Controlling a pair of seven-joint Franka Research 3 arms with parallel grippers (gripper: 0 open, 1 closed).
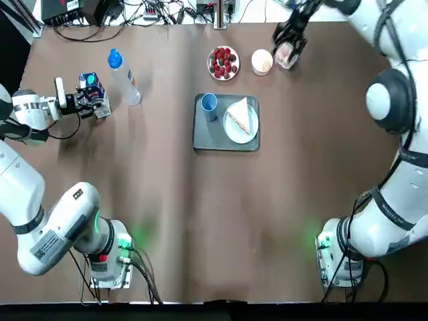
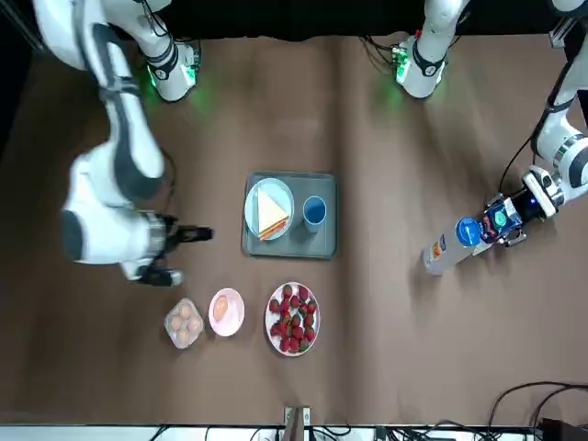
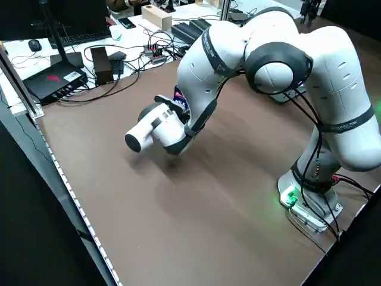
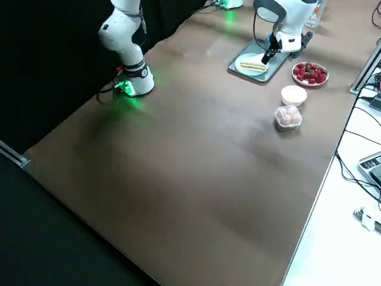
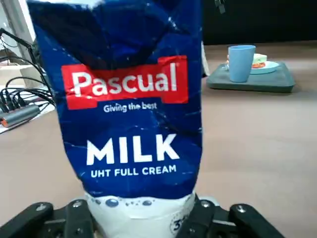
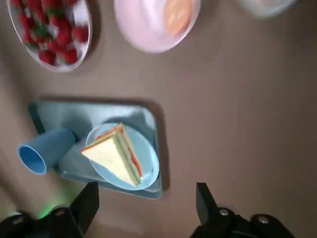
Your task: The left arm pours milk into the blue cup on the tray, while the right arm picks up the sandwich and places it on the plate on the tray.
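Over at the table's left side, our left gripper has the milk clasped between its fingers, with the bottle just beside. If we swing across low, we could knock that bottle over. A hard squeeze might buckle the carton and send milk out in a gush. What looks like a teal cap shows on the carton; if it is sealed, tilting will pour nothing. The cup is narrow and stands close to the plate, so a stream off its mark would wet the sandwich.

Our right gripper, jaws spread and grasping nothing, hangs near the egg box. The sandwich lies on the plate, on the tray, so lifting it again risks parting its layers.

We see no milk in the cup, and cannot tell how full the carton is. Strawberries fill one dish; the pink bowl holds something pale orange; the clear box holds several eggs.
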